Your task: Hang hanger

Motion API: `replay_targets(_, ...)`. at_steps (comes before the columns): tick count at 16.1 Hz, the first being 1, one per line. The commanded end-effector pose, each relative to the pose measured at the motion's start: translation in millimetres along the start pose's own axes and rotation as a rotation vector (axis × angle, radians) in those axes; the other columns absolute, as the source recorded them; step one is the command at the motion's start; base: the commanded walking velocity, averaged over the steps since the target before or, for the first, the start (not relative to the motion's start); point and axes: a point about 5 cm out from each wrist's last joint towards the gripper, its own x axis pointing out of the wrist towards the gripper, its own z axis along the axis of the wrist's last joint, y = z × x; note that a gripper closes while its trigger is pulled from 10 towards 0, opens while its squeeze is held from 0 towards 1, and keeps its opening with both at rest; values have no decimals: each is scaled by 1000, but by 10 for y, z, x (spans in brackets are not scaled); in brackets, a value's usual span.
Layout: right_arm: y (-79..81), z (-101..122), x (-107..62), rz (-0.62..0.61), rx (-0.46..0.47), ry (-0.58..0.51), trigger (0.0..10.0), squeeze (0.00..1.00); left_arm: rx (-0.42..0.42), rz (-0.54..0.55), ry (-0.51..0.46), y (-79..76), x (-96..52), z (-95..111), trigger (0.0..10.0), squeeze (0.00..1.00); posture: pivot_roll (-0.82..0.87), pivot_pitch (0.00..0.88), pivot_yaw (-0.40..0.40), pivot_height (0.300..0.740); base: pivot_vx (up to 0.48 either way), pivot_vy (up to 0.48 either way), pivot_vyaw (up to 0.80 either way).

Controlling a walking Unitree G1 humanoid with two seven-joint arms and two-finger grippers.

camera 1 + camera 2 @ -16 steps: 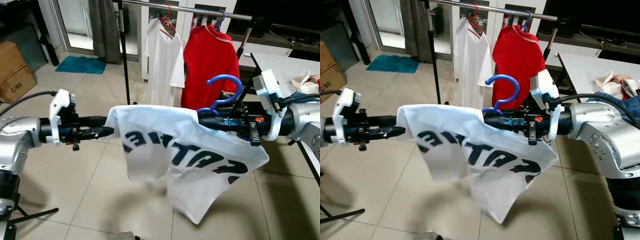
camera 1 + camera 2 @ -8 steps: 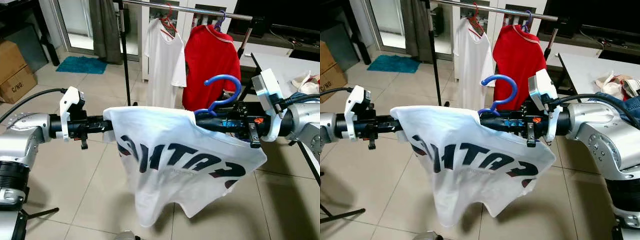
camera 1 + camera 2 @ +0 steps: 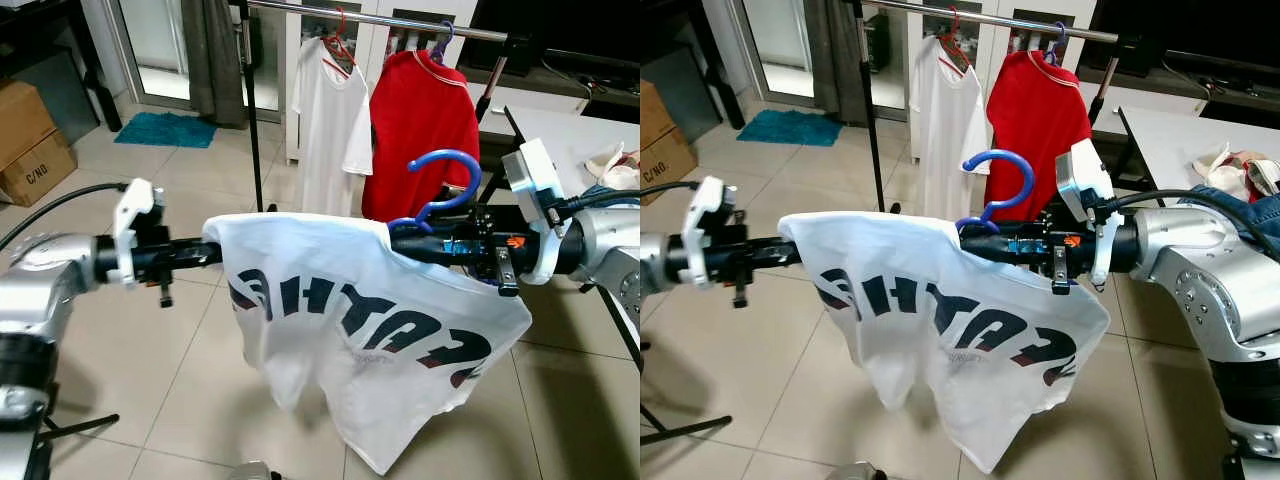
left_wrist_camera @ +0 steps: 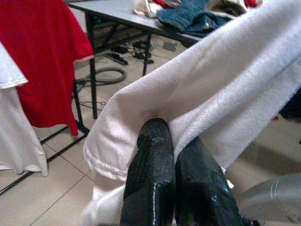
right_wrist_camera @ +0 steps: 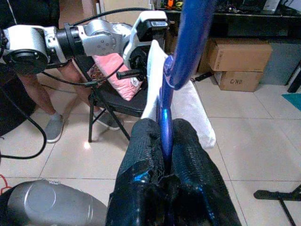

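At nine o'clock the left tool (image 3: 205, 252) is pinched closed on the shoulder edge of the white printed T-shirt (image 3: 355, 325); the left wrist view shows its two fingers (image 4: 150, 174) together with cloth folded over them. The shirt hangs spread between the arms, its hem sagging toward six o'clock. At three o'clock the right tool (image 3: 405, 240) is clamped on the neck of the blue hanger (image 3: 445, 190), whose hook curls up toward twelve o'clock. The garment rail (image 3: 370, 18) lies at twelve o'clock, already carrying a white shirt (image 3: 325, 120) and a red shirt (image 3: 420, 120).

My judgement: raise the hook above the bar, choose the free stretch at eleven o'clock of the white shirt, keep the hook's opening facing the rail, and let the left tool release only once the hook has seated.
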Motion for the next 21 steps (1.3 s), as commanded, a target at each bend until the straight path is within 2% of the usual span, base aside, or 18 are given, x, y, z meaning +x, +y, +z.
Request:
replay_targets(1,-5,63,-38,-13,-24,-16,10000,0,19,25,-18,3,-79,70,0,0,61,0,-14,740,0,0,0)
replay_targets(4,-51,52,-41,-45,-22,-20,10000,0,5,97,-21,-19,-266,20,0,0,61,0,-14,740,0,0,0)
replay_targets(8,-116,21,-84,-85,-14,-19,10000,0,0,271,-41,-17,-588,-53,0,0,61,0,-14,740,0,0,0)
replay_targets(10,-149,4,-99,-108,-7,-15,10000,0,12,342,-57,12,-681,-49,0,0,61,0,-14,740,0,0,0)
replay_targets(12,-179,-15,-108,-132,-4,-9,10000,0,29,440,-55,66,-804,-55,0,0,61,0,-14,740,0,0,0)
replay_targets(14,-212,-31,-139,-163,0,-2,10000,0,60,602,-36,154,-1006,-59,0,0,75,0,-24,740,0,0,0)
replay_targets(21,-228,-34,-189,-174,-4,1,10000,0,96,797,-34,249,-1227,-67,0,0,70,0,-28,740,0,0,0)
